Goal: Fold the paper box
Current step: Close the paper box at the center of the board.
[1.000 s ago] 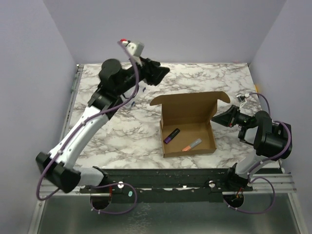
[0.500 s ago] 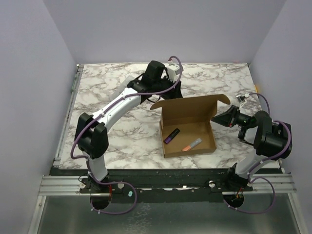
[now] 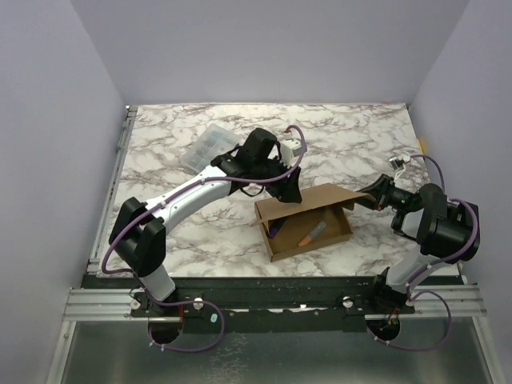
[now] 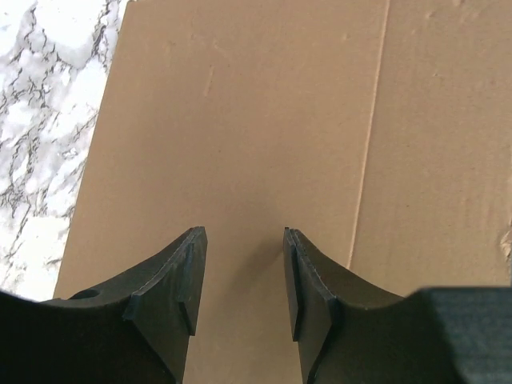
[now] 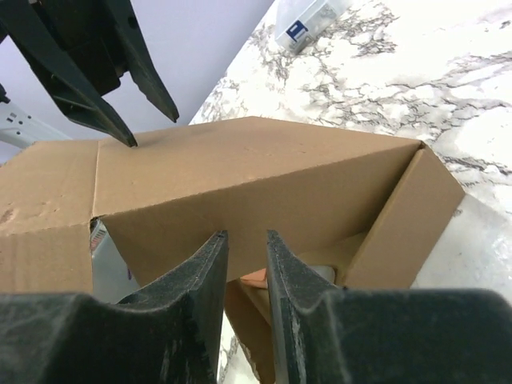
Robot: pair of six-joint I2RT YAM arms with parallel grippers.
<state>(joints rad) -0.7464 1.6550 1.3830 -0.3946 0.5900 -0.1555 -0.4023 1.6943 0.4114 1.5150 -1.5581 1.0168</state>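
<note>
The brown paper box (image 3: 308,228) lies at the middle right of the table. Its lid (image 3: 316,198) is tilted forward over the tray, half closed. My left gripper (image 3: 293,192) is open, its fingertips resting on the lid's outer face, which fills the left wrist view (image 4: 240,120). My right gripper (image 3: 370,197) sits at the box's right end with the jaws a narrow gap apart and nothing between them. In the right wrist view my right gripper (image 5: 246,235) points at the lid's right end. The left fingers (image 5: 96,88) touch the lid from above.
An orange and grey pen (image 3: 313,233) and a purple item (image 3: 276,231) lie inside the box. A clear plastic compartment case (image 3: 209,145) lies at the back left, also showing in the right wrist view (image 5: 308,20). Marble table (image 3: 192,224) around them.
My left arm swung from the back left to the box and pushed the lid from standing upright to tilted over the tray. The clear case came into view. The right arm barely moved.
</note>
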